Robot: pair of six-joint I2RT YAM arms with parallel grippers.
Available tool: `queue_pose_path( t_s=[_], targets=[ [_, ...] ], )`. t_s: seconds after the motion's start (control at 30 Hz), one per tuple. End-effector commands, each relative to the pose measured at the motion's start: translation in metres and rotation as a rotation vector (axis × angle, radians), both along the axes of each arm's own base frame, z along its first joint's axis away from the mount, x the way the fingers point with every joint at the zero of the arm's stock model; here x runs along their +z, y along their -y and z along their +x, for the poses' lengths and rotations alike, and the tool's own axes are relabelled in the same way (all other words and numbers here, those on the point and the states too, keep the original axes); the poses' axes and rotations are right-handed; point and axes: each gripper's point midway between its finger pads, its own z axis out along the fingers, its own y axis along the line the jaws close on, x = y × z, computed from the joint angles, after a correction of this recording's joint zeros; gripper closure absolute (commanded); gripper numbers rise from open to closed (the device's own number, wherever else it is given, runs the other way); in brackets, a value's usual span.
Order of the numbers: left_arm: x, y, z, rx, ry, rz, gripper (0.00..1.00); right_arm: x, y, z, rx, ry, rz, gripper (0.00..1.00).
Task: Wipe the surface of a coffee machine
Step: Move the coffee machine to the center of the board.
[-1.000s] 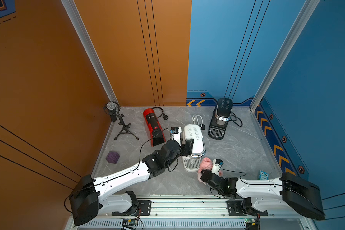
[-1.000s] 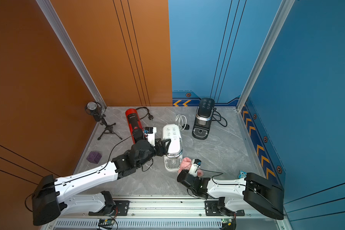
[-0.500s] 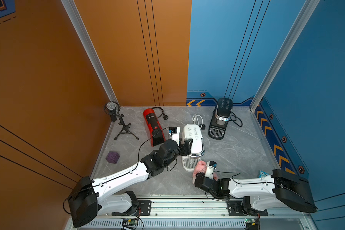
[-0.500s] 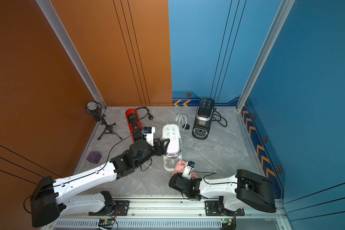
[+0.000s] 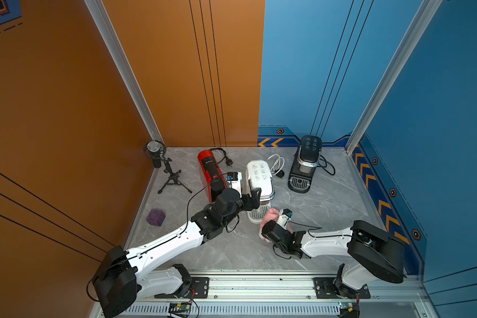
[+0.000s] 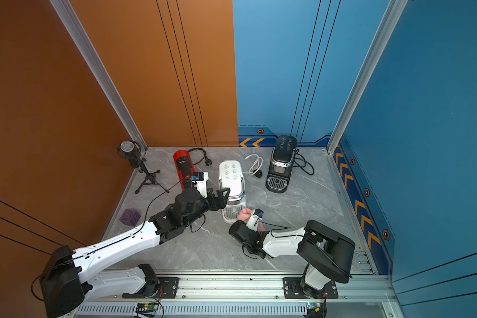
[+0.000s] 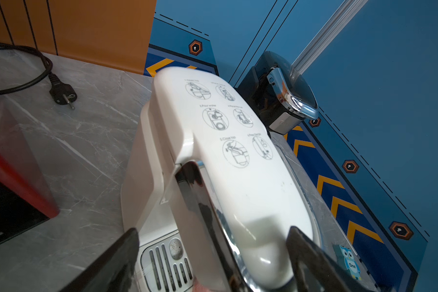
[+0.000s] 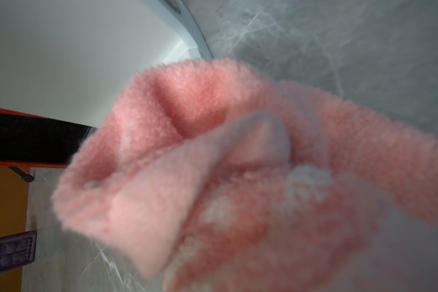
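A white coffee machine (image 5: 259, 176) (image 6: 230, 176) stands mid-table, its top printed with instruction pictures (image 7: 238, 164). My left gripper (image 5: 252, 199) (image 6: 221, 198) (image 7: 213, 252) is open, its dark fingers (image 7: 116, 260) straddling the machine's front head above the drip tray. A fluffy pink cloth (image 5: 269, 216) (image 6: 244, 213) (image 8: 213, 151) sits bunched just in front of the drip tray. My right gripper (image 5: 269, 224) is shut on it; the cloth fills the right wrist view and hides the fingers.
A red coffee machine (image 5: 210, 173) stands left of the white one, close to my left wrist. A black coffee machine (image 5: 304, 165) stands at the back right with cables (image 5: 276, 165) beside it. A microphone on a tripod (image 5: 160, 162) and a purple cube (image 5: 155, 217) sit at the left.
My left gripper has opened wider around the white machine's head. My right gripper has carried the pink cloth leftward, up against the front of the drip tray.
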Motion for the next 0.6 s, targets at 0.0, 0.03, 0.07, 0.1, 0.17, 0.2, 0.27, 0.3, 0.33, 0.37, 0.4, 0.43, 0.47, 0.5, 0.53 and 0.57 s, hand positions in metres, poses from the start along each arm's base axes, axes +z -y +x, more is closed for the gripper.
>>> queue_pose_path(
  t_s=[0.0,0.03,0.07,0.1,0.17,0.2,0.27,0.3,0.33,0.37,0.4,0.43,0.47,0.5,0.53,0.57],
  targets=[
    [-0.059,-0.026,-0.023,-0.051,-0.176,0.243,0.07,-0.032,0.007,0.003,0.046,-0.068,-0.094,1.00],
    [-0.056,-0.033,-0.025,-0.044,-0.183,0.255,0.06,-0.031,0.006,0.009,0.046,-0.063,-0.105,1.00],
    [-0.051,-0.036,-0.026,-0.043,-0.176,0.247,0.05,-0.032,0.005,0.013,0.047,-0.067,-0.115,1.00],
    [-0.045,-0.039,-0.027,-0.043,-0.170,0.236,0.04,-0.034,0.003,0.019,0.047,-0.072,-0.109,1.00],
    [-0.039,-0.045,-0.029,-0.040,-0.167,0.219,0.03,-0.036,0.000,0.030,0.042,-0.074,-0.092,1.00],
    [-0.036,-0.047,-0.030,-0.039,-0.165,0.210,0.02,-0.036,0.000,0.036,0.041,-0.074,-0.102,1.00],
    [-0.033,-0.052,-0.032,-0.038,-0.166,0.203,0.01,-0.035,-0.004,0.047,0.047,-0.068,-0.112,1.00],
    [-0.032,-0.054,-0.034,-0.038,-0.167,0.198,0.01,-0.035,-0.007,0.052,0.052,-0.068,-0.110,1.00],
    [-0.032,-0.055,-0.036,-0.040,-0.168,0.192,0.01,-0.036,-0.011,0.057,0.059,-0.072,-0.106,1.00],
    [-0.032,-0.056,-0.038,-0.042,-0.170,0.188,0.01,-0.038,-0.013,0.060,0.061,-0.078,-0.109,1.00],
    [-0.032,-0.058,-0.039,-0.042,-0.169,0.182,0.01,-0.039,-0.016,0.064,0.066,-0.077,-0.112,1.00],
    [-0.031,-0.059,-0.040,-0.041,-0.171,0.176,0.01,-0.039,-0.018,0.069,0.068,-0.078,-0.120,1.00],
    [-0.032,-0.060,-0.042,-0.041,-0.174,0.176,0.01,-0.040,-0.020,0.071,0.069,-0.079,-0.122,1.00],
    [-0.033,-0.061,-0.043,-0.041,-0.178,0.173,0.01,-0.040,-0.020,0.075,0.066,-0.077,-0.122,1.00],
    [-0.034,-0.061,-0.045,-0.040,-0.181,0.169,0.01,-0.040,-0.020,0.078,0.066,-0.072,-0.128,1.00],
    [-0.035,-0.062,-0.046,-0.042,-0.183,0.167,0.01,-0.039,-0.019,0.081,0.063,-0.068,-0.141,1.00]
  ],
)
